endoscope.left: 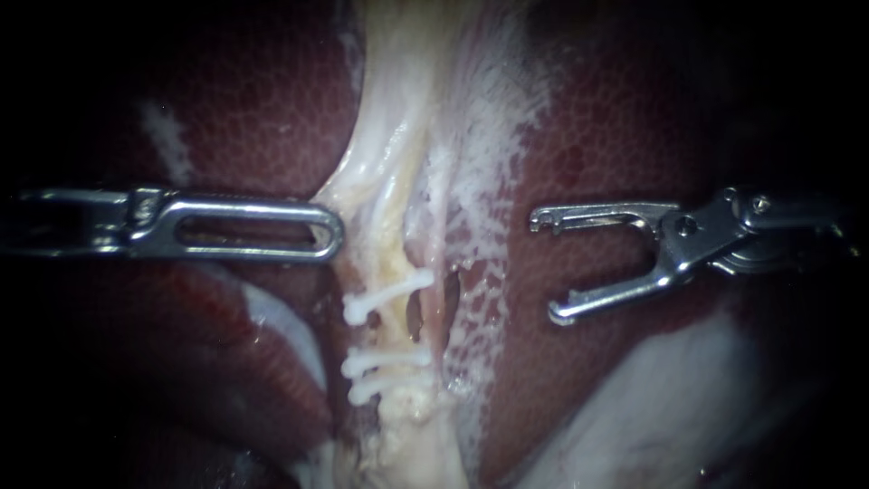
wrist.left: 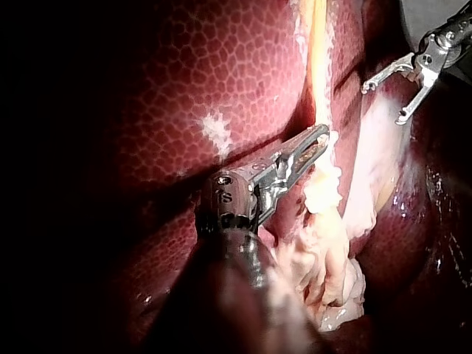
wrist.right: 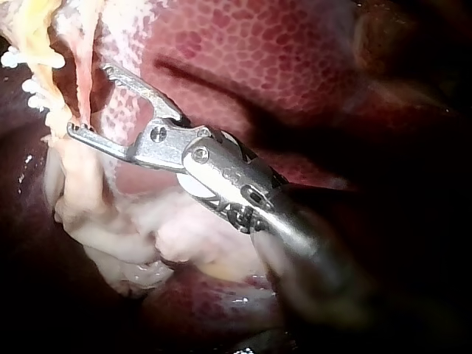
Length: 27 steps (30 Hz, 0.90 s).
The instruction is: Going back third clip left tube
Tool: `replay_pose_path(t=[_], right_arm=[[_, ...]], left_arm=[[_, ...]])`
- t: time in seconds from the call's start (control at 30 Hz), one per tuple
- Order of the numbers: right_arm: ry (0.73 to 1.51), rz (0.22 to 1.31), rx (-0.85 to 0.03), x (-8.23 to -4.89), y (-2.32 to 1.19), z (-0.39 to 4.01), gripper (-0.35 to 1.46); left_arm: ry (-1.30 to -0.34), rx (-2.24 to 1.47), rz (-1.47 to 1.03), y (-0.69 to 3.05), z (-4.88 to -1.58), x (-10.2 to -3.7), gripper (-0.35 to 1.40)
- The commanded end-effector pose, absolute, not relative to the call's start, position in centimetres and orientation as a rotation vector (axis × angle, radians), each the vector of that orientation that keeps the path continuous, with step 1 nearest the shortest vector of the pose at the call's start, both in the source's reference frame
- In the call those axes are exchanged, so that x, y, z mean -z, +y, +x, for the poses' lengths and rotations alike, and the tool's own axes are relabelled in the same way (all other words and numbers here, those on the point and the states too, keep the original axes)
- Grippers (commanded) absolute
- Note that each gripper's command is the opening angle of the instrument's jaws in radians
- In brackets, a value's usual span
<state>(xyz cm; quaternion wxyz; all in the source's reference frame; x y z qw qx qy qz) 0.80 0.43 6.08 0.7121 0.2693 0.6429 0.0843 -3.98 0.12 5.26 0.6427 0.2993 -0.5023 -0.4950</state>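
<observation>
Left tube [endoscope.left: 387, 264]: pale yellowish strand running down the centre of the endoscope view, between dark red lobes of liver [endoscope.left: 262, 91]. Three white clips [endoscope.left: 385, 294] cross it in the lower centre. One sits alone above; two lie close together just below it. A thinner pinkish strand [endoscope.left: 441, 303] runs just right of the tube; the upper clip's right end reaches toward it. Frayed white film spreads over the liver on that side. Left instrument [endoscope.left: 335, 231] enters level from the left edge at mid height. Here its pincer shows flat-on as a slotted loop, tip against the left edge of the pale tissue [endoscope.left: 362, 181] above the clips, where that edge bulges toward it. In the left wrist view the left instrument [wrist.left: 323, 139] has the two halves of its pincer drawn close together, nipping the edge of that pale tissue [wrist.left: 318, 88]. Right instrument [endoscope.left: 543, 267] enters from the right edge at mid height. Its pincer is spread wide, holds nothing, and hangs over the liver, well apart from tube and clips. Right wrist view: right instrument [wrist.right: 88, 99] gapes wide. The white clip ends [wrist.right: 33, 85] show just beyond its tips, not touching.
</observation>
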Motion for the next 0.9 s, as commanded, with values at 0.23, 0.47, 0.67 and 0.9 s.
replay_pose_path(t=[0.23,0.47,0.67,0.9], right_arm=[[1.426,0.596,-0.188,-6.07,0.41,0.82,0.6],[1.428,0.595,-0.189,-6.05,0.39,0.85,0.6],[1.429,0.595,-0.19,-6.03,0.38,0.86,0.6],[1.429,0.595,-0.19,-6.03,0.38,0.86,0.6]], left_arm=[[-1.152,1.118,0.663,0.05,-4.14,-5.54,-0.35],[-1.143,1.117,0.667,0.11,-4.27,-5.76,-0.35],[-1.143,1.118,0.665,0.13,-4.33,-5.79,-0.35],[-1.14,1.118,0.665,0.13,-4.32,-5.79,-0.35]])
